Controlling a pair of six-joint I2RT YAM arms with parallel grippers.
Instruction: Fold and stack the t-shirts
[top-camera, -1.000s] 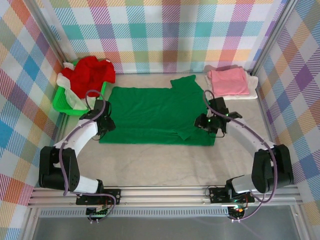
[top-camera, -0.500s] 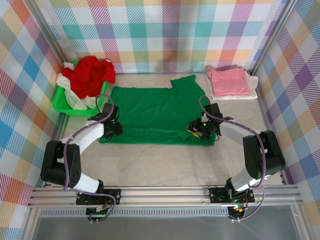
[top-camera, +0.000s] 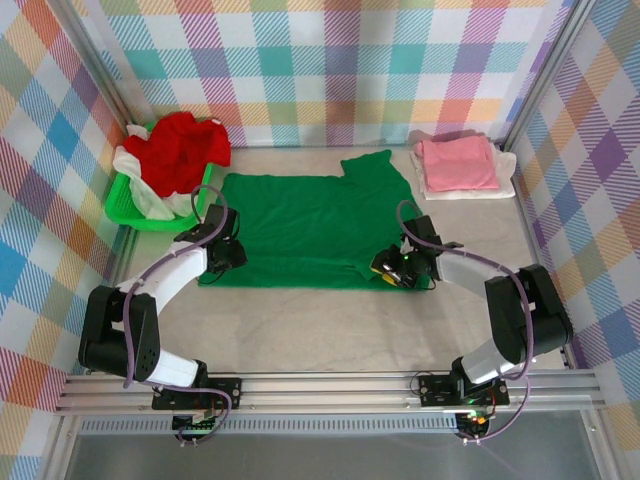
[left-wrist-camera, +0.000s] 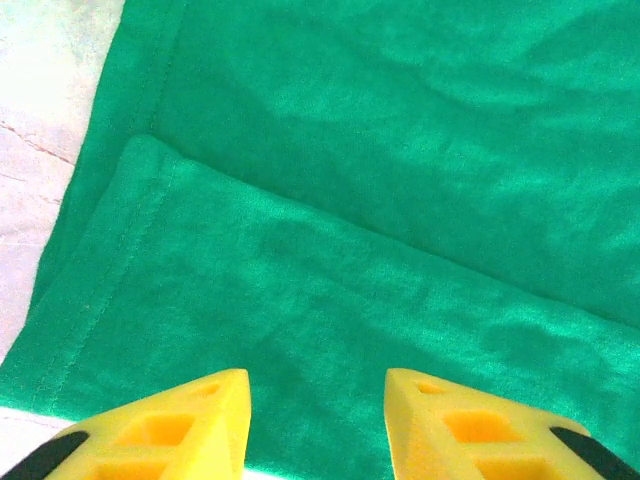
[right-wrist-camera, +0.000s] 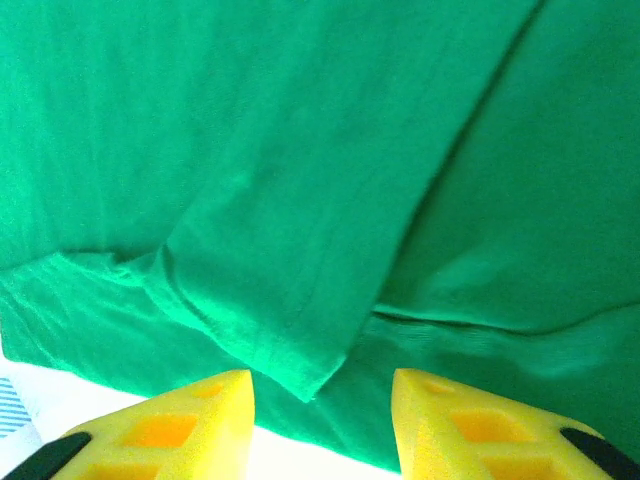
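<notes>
Table: you are working on a pale beige, matte tabletop (top-camera: 330, 320) with faint mottling.
Centre: a bright green cotton t-shirt (top-camera: 300, 225) lies spread flat on it, its long side running left to right.
Shirt detail: one sleeve points to the far side at its right end. Another flap is folded over the body at your near right corner.
Far left: a lime-green plastic basket (top-camera: 125, 207) stands on the table in the corner, just beside the green shirt's far left corner.
Far right: a folded pink cloth lies on a white one in the corner, with a narrow strip of tabletop between it and the green sleeve.
Near: you see a broad band of tabletop from the green shirt's near hem to the table's near edge.
</notes>
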